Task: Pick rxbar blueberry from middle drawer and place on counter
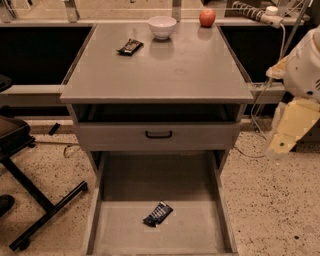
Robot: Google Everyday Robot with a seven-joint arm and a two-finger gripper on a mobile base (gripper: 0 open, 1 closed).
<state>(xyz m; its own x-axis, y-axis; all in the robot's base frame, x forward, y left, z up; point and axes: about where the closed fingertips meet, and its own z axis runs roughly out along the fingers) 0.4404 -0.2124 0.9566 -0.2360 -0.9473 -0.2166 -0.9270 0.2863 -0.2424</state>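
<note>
At far left, on the speckled floor (45, 165), stands a black chair (30, 200), its seat cut by the picture's edge and its wheeled legs reaching towards the cabinet. Right of it rises the grey cabinet, whose counter (165, 75) carries three things along its far side: a brown-black wrapped bar (130, 47) lying flat towards the left, a white bowl (162, 26) upright just beside it near the middle, and a red apple (207, 18) further right, apart from the bowl. Below the counter comes a dark open gap, then a shut drawer front (120, 136) with a black handle (158, 134). Lower down the middle drawer (93, 225) is pulled well out towards the camera, and the rxbar blueberry (158, 214) lies flat and askew on its floor, roughly midway between the side walls and touching neither. Past the counter's right edge a white power strip (255, 12) rests on the back ledge, with a cable hanging down beside the cabinet. At far right the robot's white arm (305, 70) enters the view, and the pale gripper (281, 144) hangs below it over the floor, beside the cabinet and well apart from the drawer and the bar; it is spread wide open.
</note>
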